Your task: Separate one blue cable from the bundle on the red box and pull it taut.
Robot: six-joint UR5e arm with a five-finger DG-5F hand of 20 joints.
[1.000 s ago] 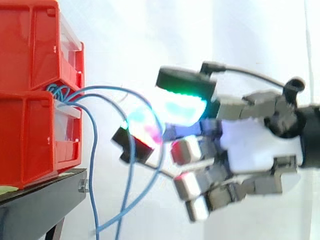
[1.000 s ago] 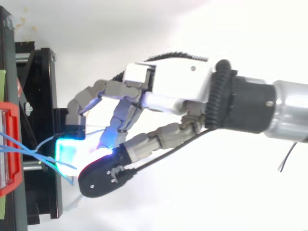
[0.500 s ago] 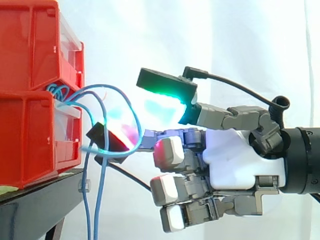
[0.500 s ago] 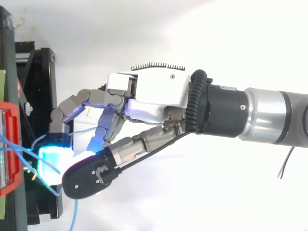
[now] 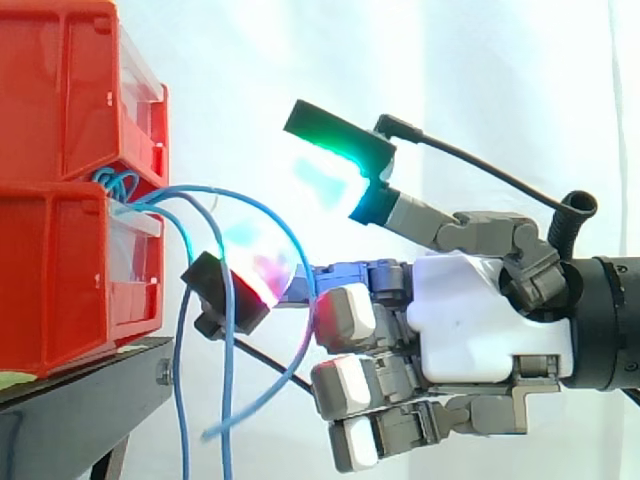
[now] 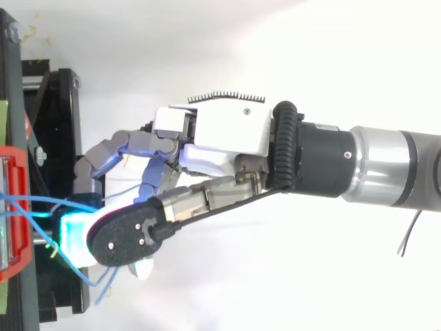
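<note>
Springs as a bundle of blue cables [image 5: 120,186] from the front of the red box [image 5: 60,280], left of the hand [image 5: 480,320] and about level with it. Sends one loop [image 5: 200,187] rightward past the extended finger [image 5: 235,295] before dropping, so runs box-to-hand along the top and near-vertical below. Holds nothing: thumb [image 5: 335,140] lifted well clear of that finger, lower fingers curled, the loop seemingly just inside the wide gap; probably calls for pinching it and drawing right, away from the box.

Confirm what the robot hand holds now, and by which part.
Nothing gripped. The robot hand has its thumb pad well apart from the extended finger; blue cables merely cross that finger.
</note>
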